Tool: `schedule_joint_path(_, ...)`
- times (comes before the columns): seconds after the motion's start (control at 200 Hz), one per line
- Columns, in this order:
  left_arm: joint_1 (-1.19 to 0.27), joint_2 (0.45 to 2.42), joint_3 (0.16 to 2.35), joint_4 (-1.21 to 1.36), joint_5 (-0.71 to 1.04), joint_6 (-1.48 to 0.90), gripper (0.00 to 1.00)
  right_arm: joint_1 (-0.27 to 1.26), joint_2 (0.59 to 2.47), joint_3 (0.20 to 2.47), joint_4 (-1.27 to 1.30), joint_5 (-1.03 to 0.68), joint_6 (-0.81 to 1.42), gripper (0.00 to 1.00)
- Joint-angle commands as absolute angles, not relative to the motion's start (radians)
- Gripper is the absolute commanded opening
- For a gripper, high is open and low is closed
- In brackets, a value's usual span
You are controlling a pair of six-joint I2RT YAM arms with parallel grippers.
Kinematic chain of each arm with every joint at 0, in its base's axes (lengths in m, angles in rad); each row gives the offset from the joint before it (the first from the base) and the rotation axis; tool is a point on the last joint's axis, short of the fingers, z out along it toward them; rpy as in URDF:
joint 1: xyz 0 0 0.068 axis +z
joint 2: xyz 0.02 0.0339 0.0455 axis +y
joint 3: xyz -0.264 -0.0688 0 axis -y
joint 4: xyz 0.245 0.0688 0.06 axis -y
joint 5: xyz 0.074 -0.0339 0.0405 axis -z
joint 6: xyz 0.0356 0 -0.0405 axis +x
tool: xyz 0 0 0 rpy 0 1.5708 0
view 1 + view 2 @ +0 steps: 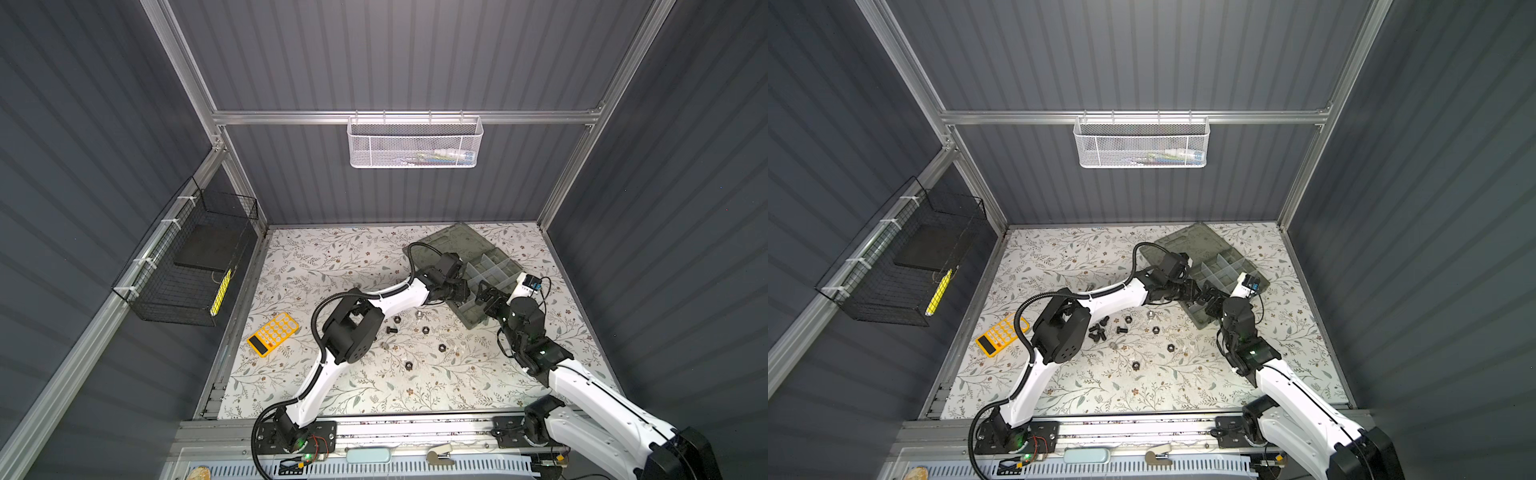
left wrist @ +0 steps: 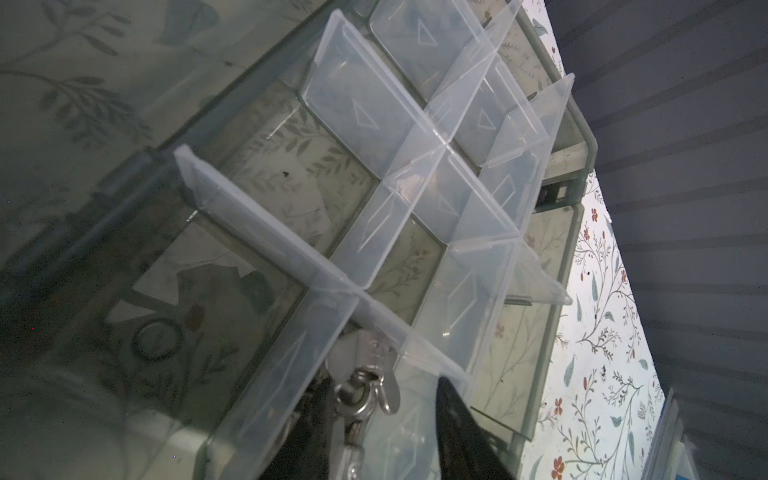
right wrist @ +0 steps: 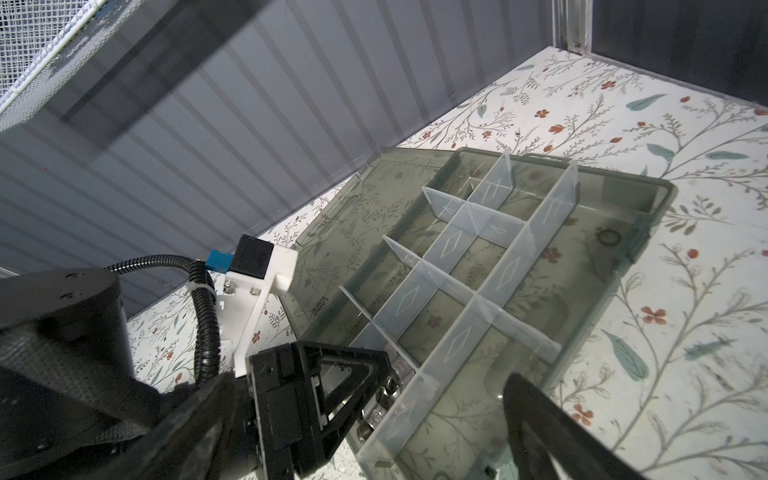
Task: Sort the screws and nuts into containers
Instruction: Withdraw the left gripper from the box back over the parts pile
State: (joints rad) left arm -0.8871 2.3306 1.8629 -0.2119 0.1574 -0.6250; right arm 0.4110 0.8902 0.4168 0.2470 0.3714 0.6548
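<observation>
Left claw (image 2: 380, 388) part-open in the near-left compartment of the containers (image 1: 494, 266), far right on the bench (image 1: 332, 266); silver screws (image 2: 361, 386) lie between its fingers (image 2: 453, 424), contact blurred behind a hazy divider (image 2: 286, 365). Right claw (image 1: 486, 293) gapes wide just beside, nothing seen in it. Loose nuts (image 1: 441, 347) mid-bench; black screws (image 1: 1098, 326) partly hidden by left elbow (image 1: 1061, 328).

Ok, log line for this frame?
left tool: open over silver screws in case near-end compartment | right tool: open, empty, over case | table: black nuts, black screws loose | phase: placing
</observation>
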Motion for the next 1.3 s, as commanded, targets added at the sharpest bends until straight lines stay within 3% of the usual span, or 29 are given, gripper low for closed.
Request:
schedule_joint_path(0.0, -0.885, 2.277, 1.847, -0.224, 0.155, -0.613, 0.46, 0.406, 0.884, 0.406, 0.267, 0.391, 0.665, 0.99)
schedule_joint_path(0.39, -0.875, 2.176, 1.877, -0.342, 0.068, -0.514, 0.68, 0.405, 0.865, 0.393, 0.288, 0.374, 0.656, 0.99)
schedule_joint_path(0.62, -0.819, 2.043, 1.781, -0.362, 0.043, -0.496, 0.99, 0.405, 0.866, 0.389, 0.319, 0.326, 0.634, 0.99)
schedule_joint_path(1.001, -0.615, 1.747, 1.405, -0.445, -0.02, -0.479, 1.0, 0.445, 1.022, 0.456, 0.352, 0.186, 0.594, 0.99)
schedule_joint_path(1.101, -0.535, 1.687, 1.275, -0.439, -0.002, -0.487, 1.0, 0.495, 1.137, 0.529, 0.352, 0.104, 0.539, 0.99)
schedule_joint_path(1.296, -0.443, 1.619, 1.11, -0.413, 0.01, -0.504, 1.0, 0.648, 1.316, 0.66, 0.297, 0.099, 0.403, 0.99)
